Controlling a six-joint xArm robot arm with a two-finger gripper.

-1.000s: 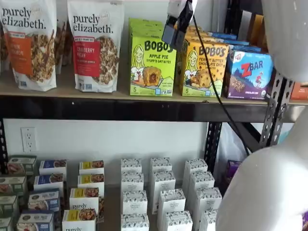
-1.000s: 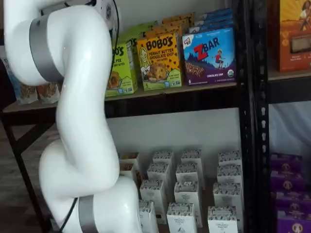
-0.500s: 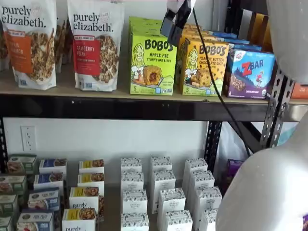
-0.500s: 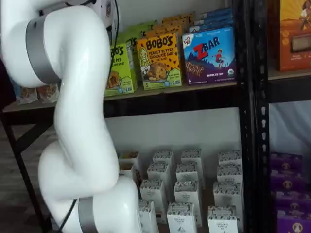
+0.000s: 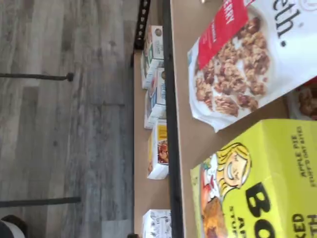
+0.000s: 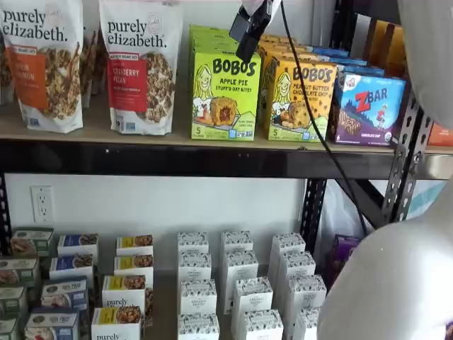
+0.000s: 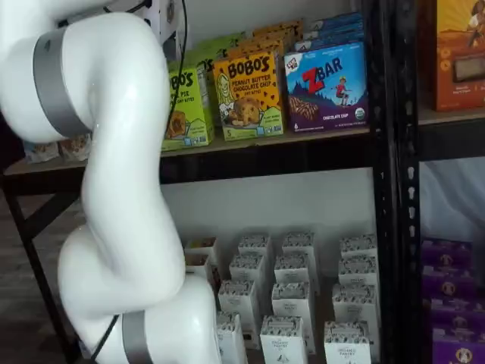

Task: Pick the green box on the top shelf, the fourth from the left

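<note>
One lime-green cardboard Bobo's Apple Pie box [image 6: 224, 95] is standing upright on the tan wooden top shelf with its black steel front beam [image 6: 177, 160], between a white Purely Elizabeth granola pouch [image 6: 140, 65] and a yellow-orange Bobo's peanut butter box [image 6: 300, 100]. The gripper's black fingers [image 6: 248, 28] are hanging from above, just in front of the green box's upper right corner, apart from it; their pose is not showing a clear gap, though they are holding nothing. The wrist view is showing the green box [image 5: 262, 188] close beside the pouch [image 5: 247, 59].
</note>
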